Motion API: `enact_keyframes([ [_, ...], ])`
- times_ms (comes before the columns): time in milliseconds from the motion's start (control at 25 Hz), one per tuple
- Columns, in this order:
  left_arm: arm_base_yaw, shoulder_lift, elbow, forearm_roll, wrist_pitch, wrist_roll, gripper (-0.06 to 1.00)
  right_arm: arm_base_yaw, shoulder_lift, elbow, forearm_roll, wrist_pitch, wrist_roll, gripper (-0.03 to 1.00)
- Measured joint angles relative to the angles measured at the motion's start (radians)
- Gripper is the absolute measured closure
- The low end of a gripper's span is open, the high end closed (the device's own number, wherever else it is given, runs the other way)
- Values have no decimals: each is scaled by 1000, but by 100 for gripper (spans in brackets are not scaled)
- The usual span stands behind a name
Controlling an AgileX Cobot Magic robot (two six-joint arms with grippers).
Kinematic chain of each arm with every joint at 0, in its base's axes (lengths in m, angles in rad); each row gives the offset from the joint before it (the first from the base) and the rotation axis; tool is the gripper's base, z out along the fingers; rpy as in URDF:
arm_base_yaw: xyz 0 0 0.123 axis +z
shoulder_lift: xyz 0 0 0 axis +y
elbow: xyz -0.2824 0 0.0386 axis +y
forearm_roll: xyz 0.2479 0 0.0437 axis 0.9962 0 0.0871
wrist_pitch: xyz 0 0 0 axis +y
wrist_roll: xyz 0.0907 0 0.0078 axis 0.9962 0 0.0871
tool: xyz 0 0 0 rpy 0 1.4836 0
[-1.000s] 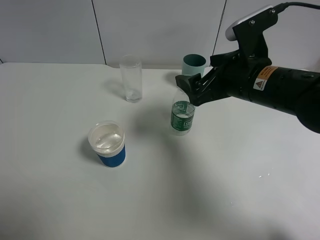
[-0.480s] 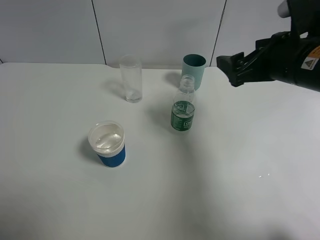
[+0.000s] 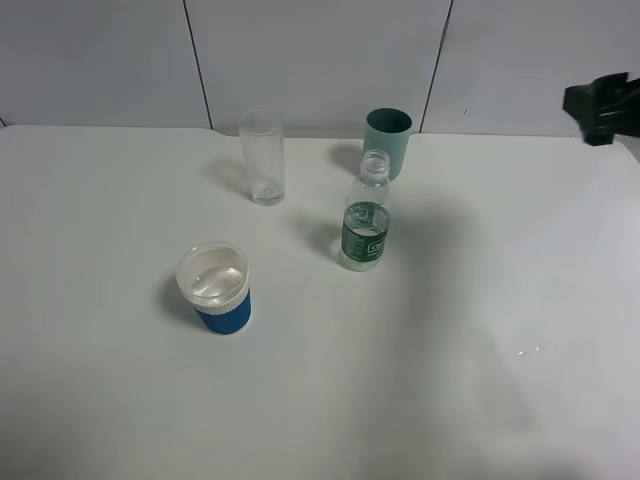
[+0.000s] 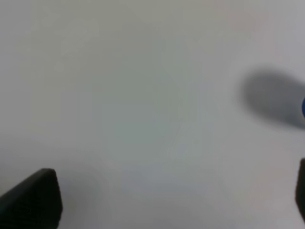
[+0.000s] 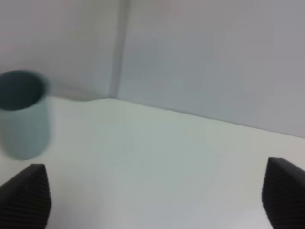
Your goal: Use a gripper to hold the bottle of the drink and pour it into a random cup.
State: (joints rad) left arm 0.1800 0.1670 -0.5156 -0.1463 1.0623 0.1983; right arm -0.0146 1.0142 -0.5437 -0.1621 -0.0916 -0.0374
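The bottle of the drink, clear with a dark green label and no cap, stands upright and free near the table's middle. The cup, blue below with a white rim, sits to its front left. Only a dark tip of my right gripper shows at the far right edge, well away from the bottle. In the right wrist view that gripper is open with nothing between its fingers. My left gripper is open over bare table, and a sliver of the blue cup shows at the edge.
A tall clear glass stands behind the cup. A teal-green cup, also in the right wrist view as the teal-green cup, stands just behind the bottle near the back wall. The white table runs wide.
My right arm has drawn back to the right, from just above the bottle to the frame's edge. The bottle, the cup and the glass have not moved.
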Motion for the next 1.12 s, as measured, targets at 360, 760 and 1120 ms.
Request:
enact_keyframes([
  [360,0,0,0,0,0,0,-5,-79,-282,0,2,145,23,9],
  [760,0,0,0,0,0,0,-5,-79,-596,0,34,473,23,9],
  [1120,0,0,0,0,0,0,-5,-79,-773,0,122,747,2,9],
])
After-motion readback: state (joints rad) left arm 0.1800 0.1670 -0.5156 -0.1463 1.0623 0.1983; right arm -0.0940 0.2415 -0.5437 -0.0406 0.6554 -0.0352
